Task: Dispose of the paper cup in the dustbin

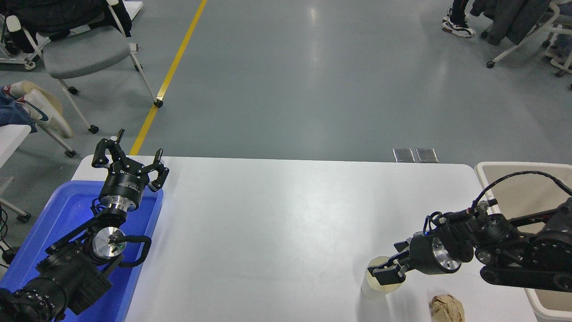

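The small white paper cup [370, 288] stands upright on the white table [277, 223], near the front right. My right gripper [388, 264] comes in from the right and reaches low over the cup's mouth. Its fingers look spread, with the lower finger [385, 274] covering part of the rim. I cannot tell whether it touches the cup. The beige dustbin [485, 172] stands off the table's right edge, partly hidden behind the right arm. My left gripper [129, 158] is open and parked at the lower left.
A crumpled brown paper ball [447, 308] lies just right of the cup, near the front edge. A bright blue tray [67, 210] sits under the left arm. Chairs and people's feet are on the floor beyond the table.
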Controlling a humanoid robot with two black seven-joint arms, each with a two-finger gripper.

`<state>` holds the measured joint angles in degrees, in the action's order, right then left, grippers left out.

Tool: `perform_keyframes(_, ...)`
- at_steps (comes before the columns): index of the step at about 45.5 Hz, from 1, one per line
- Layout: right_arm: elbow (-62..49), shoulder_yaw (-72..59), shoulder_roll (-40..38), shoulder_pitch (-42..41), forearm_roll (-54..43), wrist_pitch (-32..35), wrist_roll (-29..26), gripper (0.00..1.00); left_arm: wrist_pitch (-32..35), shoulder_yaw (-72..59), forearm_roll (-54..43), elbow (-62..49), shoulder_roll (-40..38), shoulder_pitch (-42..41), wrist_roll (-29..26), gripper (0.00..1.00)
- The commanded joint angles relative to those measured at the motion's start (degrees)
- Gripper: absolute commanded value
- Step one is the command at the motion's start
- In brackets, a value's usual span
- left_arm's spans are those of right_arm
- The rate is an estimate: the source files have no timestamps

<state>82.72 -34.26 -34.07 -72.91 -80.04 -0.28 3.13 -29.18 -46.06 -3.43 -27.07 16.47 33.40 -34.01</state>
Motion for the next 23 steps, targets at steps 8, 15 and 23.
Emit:
perform_keyframes(8, -2.4, -0.8, 0.7, 0.7, -3.9, -1.1, 3.2, 0.93, 0.0, 0.0, 0.0, 0.0, 0.1, 0.0, 0.0, 1.0)
perform_keyframes(15, -3.1, -3.4, 0.7, 0.2, -4.5, -0.5, 3.9, 0.17, 0.0, 0.0, 0.0, 0.0, 0.0, 0.0, 0.0, 1.0)
perform_keyframes(23, -5.1, -3.5, 0.7, -0.1, -3.7, -0.9, 4.7, 0.0, 0.0, 0.0, 0.0, 0.0, 0.1, 0.0, 0.0, 1.0)
